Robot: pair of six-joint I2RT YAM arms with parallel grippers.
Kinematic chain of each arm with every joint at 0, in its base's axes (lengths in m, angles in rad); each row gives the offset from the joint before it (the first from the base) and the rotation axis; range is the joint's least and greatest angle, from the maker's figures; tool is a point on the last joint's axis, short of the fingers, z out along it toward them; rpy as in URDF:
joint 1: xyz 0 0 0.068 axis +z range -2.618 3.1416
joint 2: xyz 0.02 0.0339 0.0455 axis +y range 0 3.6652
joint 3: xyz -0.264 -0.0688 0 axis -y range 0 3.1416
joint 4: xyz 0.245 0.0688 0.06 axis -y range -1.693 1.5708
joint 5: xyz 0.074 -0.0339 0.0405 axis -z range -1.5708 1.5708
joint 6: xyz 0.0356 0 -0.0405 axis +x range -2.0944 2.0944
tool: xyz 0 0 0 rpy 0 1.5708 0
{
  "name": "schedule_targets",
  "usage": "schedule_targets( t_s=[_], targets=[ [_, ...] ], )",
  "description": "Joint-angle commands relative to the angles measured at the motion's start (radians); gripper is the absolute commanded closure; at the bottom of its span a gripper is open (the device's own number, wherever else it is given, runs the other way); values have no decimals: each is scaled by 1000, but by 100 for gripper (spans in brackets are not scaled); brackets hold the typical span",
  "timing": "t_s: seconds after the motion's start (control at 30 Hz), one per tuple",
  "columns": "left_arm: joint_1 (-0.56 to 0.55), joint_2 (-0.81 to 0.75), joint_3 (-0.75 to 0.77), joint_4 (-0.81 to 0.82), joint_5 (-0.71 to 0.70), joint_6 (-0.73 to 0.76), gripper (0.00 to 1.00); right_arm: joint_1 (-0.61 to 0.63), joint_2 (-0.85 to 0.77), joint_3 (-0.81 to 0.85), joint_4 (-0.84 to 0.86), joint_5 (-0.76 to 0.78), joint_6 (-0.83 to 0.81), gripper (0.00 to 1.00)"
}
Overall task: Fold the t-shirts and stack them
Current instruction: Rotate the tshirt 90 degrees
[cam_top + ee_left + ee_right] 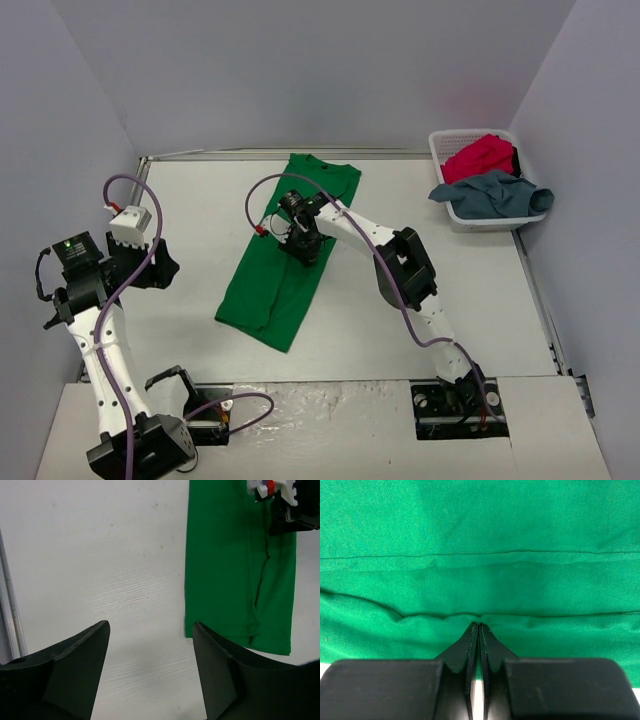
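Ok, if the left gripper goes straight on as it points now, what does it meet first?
Likely the bare table: the left gripper points at white surface just short of the green shirt, though depth is unclear.

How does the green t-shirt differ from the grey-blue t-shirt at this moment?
The green t-shirt lies flat on the table, folded into a long strip; the grey-blue t-shirt is crumpled, draped over the basket rim. The right gripper is shut on the green t-shirt; no gripper is near the grey-blue t-shirt. Both are plain, single-coloured cloth.
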Motion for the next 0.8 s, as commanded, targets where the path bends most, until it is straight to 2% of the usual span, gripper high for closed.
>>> schedule_targets(
  t_s=[0.0,0.53,0.57,0.6,0.77],
  targets=[
    [8,-17,2,6,31,0,34,-5,7,32,-37,17,-4,100],
    [8,-17,0,7,31,0,34,-8,-29,41,-39,33,-7,99],
    [8,-18,0,7,31,0,34,-9,-26,41,-39,34,-8,88],
    [8,-18,0,7,31,-2,34,-11,-24,41,-39,37,-8,83],
    [8,-18,0,6,31,0,34,-9,-6,45,-39,49,-10,77]
  ],
)
